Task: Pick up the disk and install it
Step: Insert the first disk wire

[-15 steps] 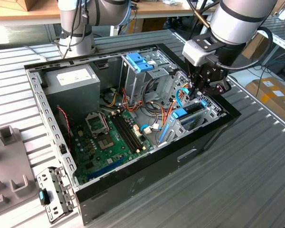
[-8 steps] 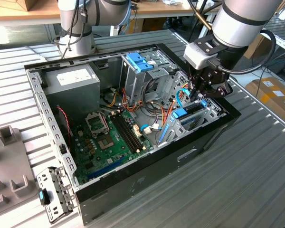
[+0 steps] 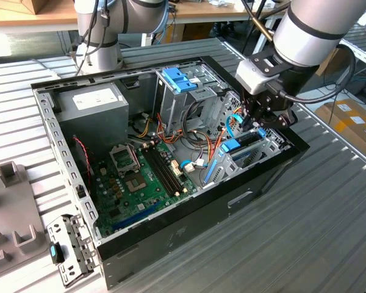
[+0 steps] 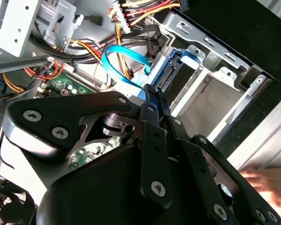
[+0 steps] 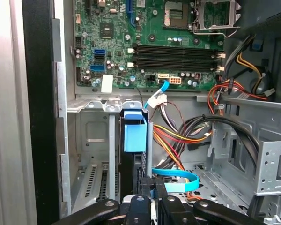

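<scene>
The tool (image 3: 256, 127), a black two-fingered one on a grey robot arm, is lowered into the metal drive cage (image 3: 266, 148) at the end of an open black computer case (image 3: 189, 227) on the exterior view's right. The case is laid on its side on a bench (image 3: 311, 232) of grey metal slats.

In both wrist views the fingers (image 4: 150, 122) are seen drawn narrow, with almost no gap between them. Their tips are placed at the edge of the disk (image 5: 134, 133). Whether that edge is pinched or only touched cannot be told.

The disk is stood on edge in a slot of the cage, framed by its light-blue carrier, directly beyond the fingertips. In the exterior view it is found just below the tool and partly covered by it.

A flat blue data cable (image 5: 178, 176) is looped just beside the fingertips. The green motherboard (image 5: 145, 47) is seen beyond the cage, on the floor of the case.
</scene>
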Available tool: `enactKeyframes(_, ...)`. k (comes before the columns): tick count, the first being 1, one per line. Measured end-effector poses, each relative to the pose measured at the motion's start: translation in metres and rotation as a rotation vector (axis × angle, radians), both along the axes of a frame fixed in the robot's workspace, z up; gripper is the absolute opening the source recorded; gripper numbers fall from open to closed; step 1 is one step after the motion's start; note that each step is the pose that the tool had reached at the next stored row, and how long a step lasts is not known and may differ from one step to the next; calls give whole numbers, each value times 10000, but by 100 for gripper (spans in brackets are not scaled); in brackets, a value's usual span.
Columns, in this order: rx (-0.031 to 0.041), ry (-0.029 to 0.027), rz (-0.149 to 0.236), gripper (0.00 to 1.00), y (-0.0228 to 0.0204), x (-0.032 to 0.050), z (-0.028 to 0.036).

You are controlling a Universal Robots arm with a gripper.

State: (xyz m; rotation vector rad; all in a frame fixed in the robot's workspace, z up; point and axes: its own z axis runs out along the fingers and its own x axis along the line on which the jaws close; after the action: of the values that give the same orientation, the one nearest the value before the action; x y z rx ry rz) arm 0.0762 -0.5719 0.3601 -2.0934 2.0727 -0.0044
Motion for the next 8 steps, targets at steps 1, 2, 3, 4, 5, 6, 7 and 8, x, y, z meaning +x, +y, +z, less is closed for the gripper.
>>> enactKeyframes(1, 46, -3, 0, 16, -12, -2, -3)
enactKeyframes(2, 47, -3, -2, 16, -18, -2, -6)
enactKeyframes(3, 47, -3, -2, 16, -24, -2, -10)
enactKeyframes(4, 48, -3, -2, 16, -28, -2, -14)
enactKeyframes(5, 49, -3, -1, 16, -30, -2, -18)
enactKeyframes(6, 49, -3, -1, 16, -31, -2, -23)
enactKeyframes(7, 47, -3, -1, 16, -32, -2, -26)
enactKeyframes(8, 45, -3, -1, 16, -32, -2, -27)
